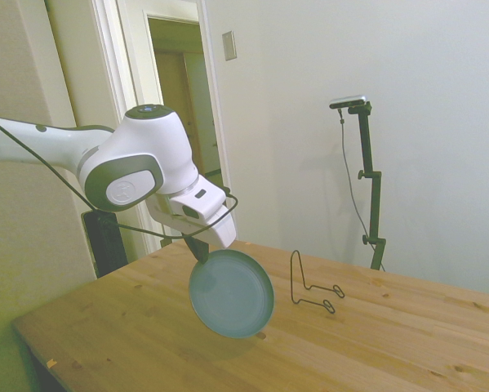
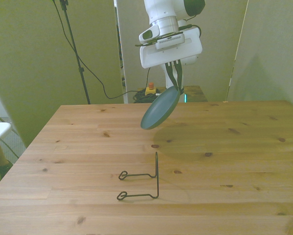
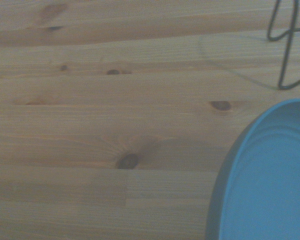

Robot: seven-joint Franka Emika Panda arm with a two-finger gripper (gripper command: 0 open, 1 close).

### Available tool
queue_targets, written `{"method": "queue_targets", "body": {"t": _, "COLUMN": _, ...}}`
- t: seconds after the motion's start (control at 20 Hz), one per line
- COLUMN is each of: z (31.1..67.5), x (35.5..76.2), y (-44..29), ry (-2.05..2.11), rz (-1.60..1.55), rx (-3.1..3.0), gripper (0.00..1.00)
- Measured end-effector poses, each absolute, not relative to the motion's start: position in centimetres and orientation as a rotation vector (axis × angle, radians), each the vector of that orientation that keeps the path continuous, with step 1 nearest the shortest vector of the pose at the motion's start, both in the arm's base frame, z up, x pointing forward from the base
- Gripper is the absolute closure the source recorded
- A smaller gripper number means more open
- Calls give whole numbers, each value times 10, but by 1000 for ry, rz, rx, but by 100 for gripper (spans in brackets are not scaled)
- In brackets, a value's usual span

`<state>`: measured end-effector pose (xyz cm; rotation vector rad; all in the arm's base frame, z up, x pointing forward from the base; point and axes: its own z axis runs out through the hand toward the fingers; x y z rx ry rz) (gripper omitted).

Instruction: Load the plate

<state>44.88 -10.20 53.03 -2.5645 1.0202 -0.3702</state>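
The plate [image 1: 231,293] is held in the air above the worktop [image 1: 391,343], clamped at its upper rim by the claw [image 2: 174,78], whose fingers are closed on the edge. It hangs tilted, its lower rim clear of the wood. A thin wire rack [image 2: 142,183] stands on the worktop, nearer the camera in the front view and a little to that view's left of the plate; it is well apart from the plate and holds nothing.

The pickup is judged done. What is left, by this reading, is carrying the plate over to the rack, setting it edge-down against the upright and letting go.

In the wrist view only part of the plate's rim and face is caught, cut off at the frame edge, and the rack is cropped too. The exact contact of the fingers on the rim is hard to make out.
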Motion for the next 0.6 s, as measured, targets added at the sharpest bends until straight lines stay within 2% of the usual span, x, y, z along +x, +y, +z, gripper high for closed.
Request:
{"method": "queue_targets", "body": {"t": 0.3, "z": 530, "x": 451, "y": -106, "ry": 1004, "rz": -360, "rx": -2567, "gripper": 100}}
{"method": "queue_targets", "body": {"t": 0.6, "z": 543, "x": 437, "y": -155, "ry": 890, "rz": -333, "rx": -2488, "gripper": 100}}
